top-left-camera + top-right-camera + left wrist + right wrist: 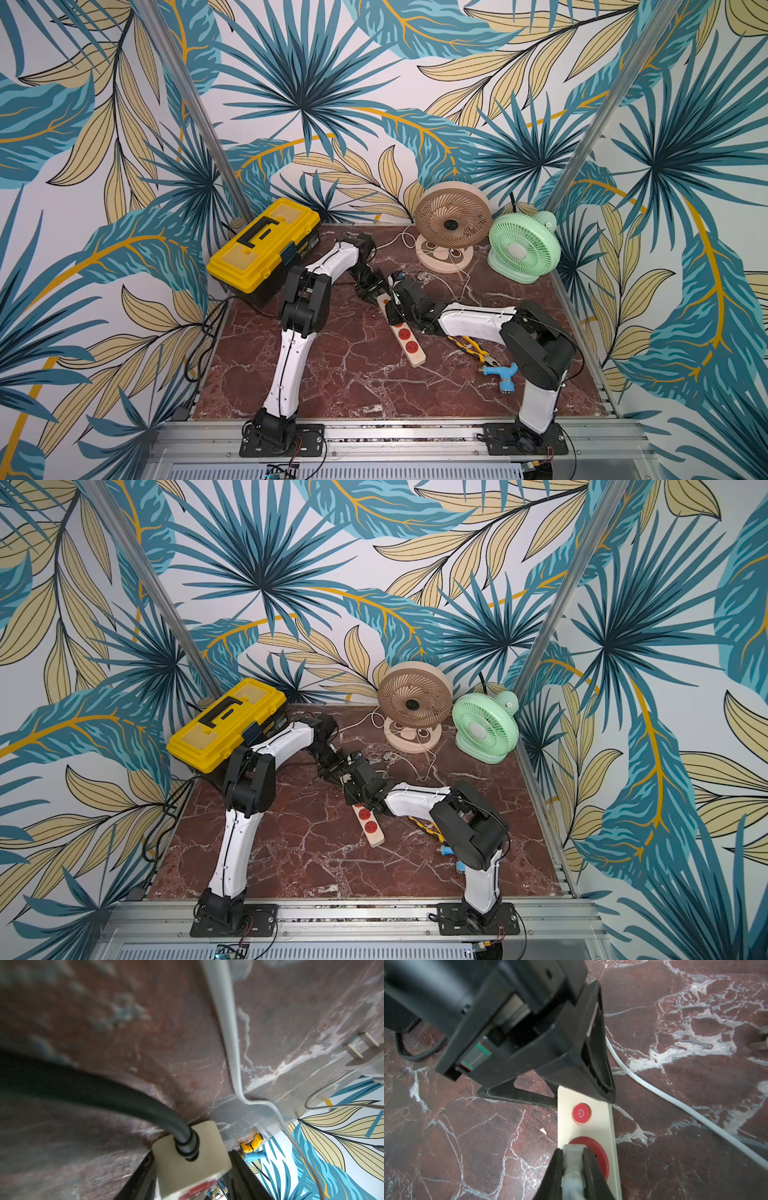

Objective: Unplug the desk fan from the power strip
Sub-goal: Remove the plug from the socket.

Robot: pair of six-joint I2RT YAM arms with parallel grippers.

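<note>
The cream power strip (409, 345) lies across the middle of the marble table, its black cord (104, 1093) leaving the far end. My left gripper (376, 293) is shut on that far end, a finger on each side (191, 1169). My right gripper (573, 1157) is shut on a pale plug (574, 1167) sitting at the first red socket (600, 1157), beside the round red button (581, 1113). A beige desk fan (453, 224) and a green one (523, 245) stand at the back. I cannot tell which fan's cable ends in the held plug.
A second white plug (363, 1049) with bare prongs lies loose near the beige fan, its thin white cable (675, 1103) trailing over the table. A yellow toolbox (266, 245) sits back left. Yellow pliers (473, 349) and a blue tool (503, 374) lie under my right arm.
</note>
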